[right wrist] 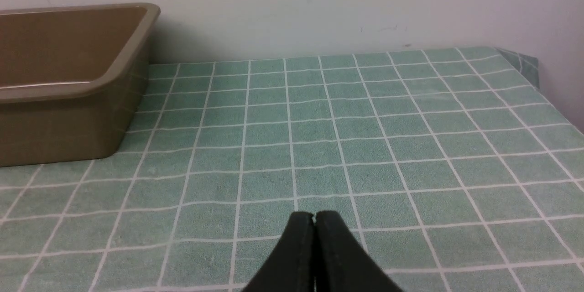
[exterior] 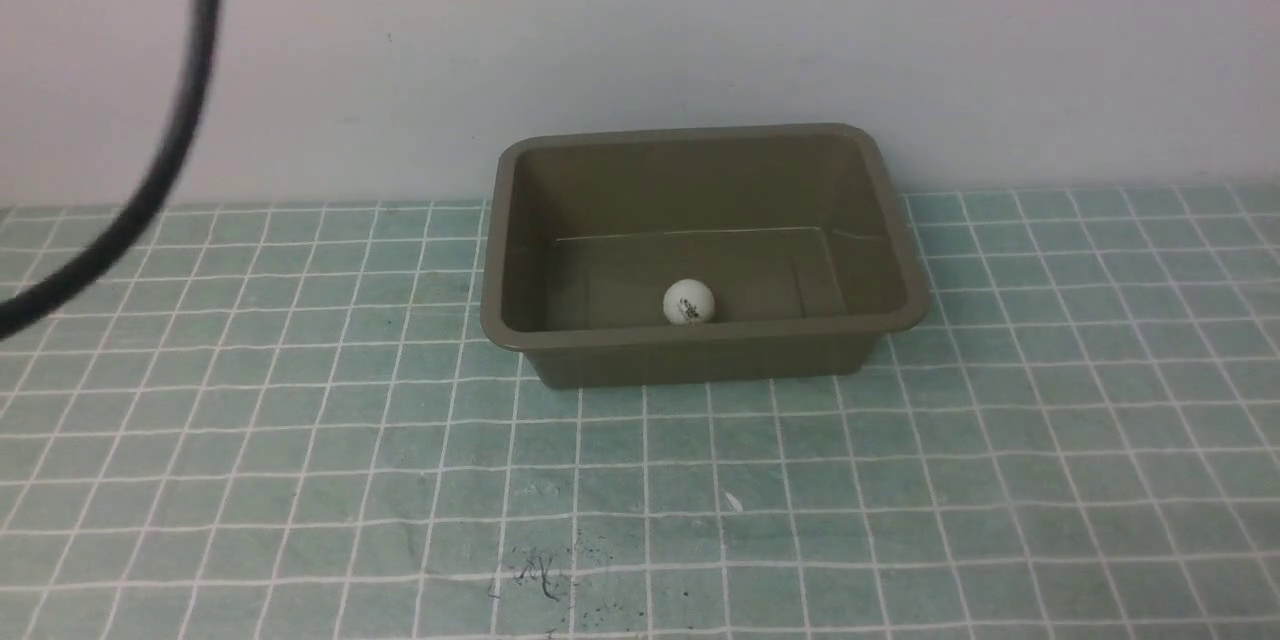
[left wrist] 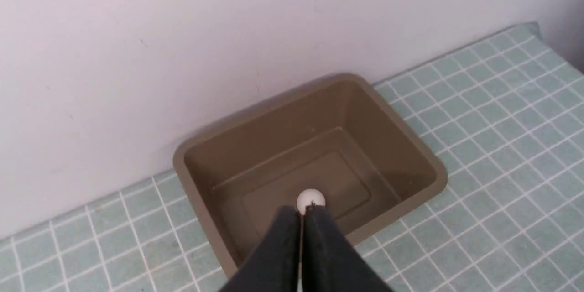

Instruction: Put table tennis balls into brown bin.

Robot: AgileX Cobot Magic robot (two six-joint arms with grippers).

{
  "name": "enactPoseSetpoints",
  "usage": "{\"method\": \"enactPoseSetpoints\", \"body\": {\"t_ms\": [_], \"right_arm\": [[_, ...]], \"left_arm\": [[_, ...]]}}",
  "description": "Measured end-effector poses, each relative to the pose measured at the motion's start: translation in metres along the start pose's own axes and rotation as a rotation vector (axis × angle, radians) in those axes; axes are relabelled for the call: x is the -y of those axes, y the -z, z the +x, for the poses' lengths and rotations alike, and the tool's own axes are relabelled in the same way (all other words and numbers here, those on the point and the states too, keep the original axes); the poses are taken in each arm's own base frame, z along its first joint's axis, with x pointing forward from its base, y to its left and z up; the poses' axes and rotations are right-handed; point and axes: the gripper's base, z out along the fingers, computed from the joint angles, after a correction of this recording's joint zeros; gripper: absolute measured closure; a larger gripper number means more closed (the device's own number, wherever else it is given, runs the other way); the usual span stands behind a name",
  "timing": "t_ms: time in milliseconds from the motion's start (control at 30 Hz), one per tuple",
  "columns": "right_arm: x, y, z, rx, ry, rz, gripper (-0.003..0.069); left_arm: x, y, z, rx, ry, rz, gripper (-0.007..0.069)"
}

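Observation:
The olive-brown bin (exterior: pixel 700 345) stands against the wall at the middle of the table. One white table tennis ball (exterior: pixel 689 302) with a small dark mark lies on the bin's floor near its front wall. From the left wrist view the bin (left wrist: pixel 424 191) lies below, and the ball (left wrist: pixel 311 199) shows just past the tips of my left gripper (left wrist: pixel 302 212), which is shut and empty, high above the bin. My right gripper (right wrist: pixel 314 217) is shut and empty, low over the cloth to the right of the bin (right wrist: pixel 68 123). Neither gripper shows in the front view.
A green checked cloth (exterior: pixel 900 480) covers the table, with a dark scuff (exterior: pixel 540 575) near the front. A black cable (exterior: pixel 170 150) hangs at the upper left. The white wall runs right behind the bin. The cloth's right edge (right wrist: pixel 524 61) shows in the right wrist view.

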Motion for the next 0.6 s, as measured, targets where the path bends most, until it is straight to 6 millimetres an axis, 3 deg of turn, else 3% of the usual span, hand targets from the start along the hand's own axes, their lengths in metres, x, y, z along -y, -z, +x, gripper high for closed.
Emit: {"method": "enactPoseSetpoints", "body": {"t_ms": [133,233,300,367,500,600], "right_arm": [[0.0,0.0,0.0,0.0,0.0,0.0,0.0673],[0.0,0.0,0.0,0.0,0.0,0.0,0.0673],[0.0,0.0,0.0,0.0,0.0,0.0,0.0673],[0.0,0.0,0.0,0.0,0.0,0.0,0.0673],[0.0,0.0,0.0,0.0,0.0,0.0,0.0673],[0.0,0.0,0.0,0.0,0.0,0.0,0.0673]], "left_arm": [[0.011,0.058,0.001,0.128,-0.024,0.0,0.0629],[0.016,0.088,0.004,0.199,-0.037,-0.001,0.0629],[0.022,0.124,0.012,0.271,-0.061,-0.015,0.0629],[0.023,0.143,0.018,0.295,-0.079,-0.035,0.0629],[0.022,0.163,0.031,0.305,-0.076,-0.096,0.0629],[0.014,0.159,0.05,0.286,-0.045,-0.166,0.0629]]}}
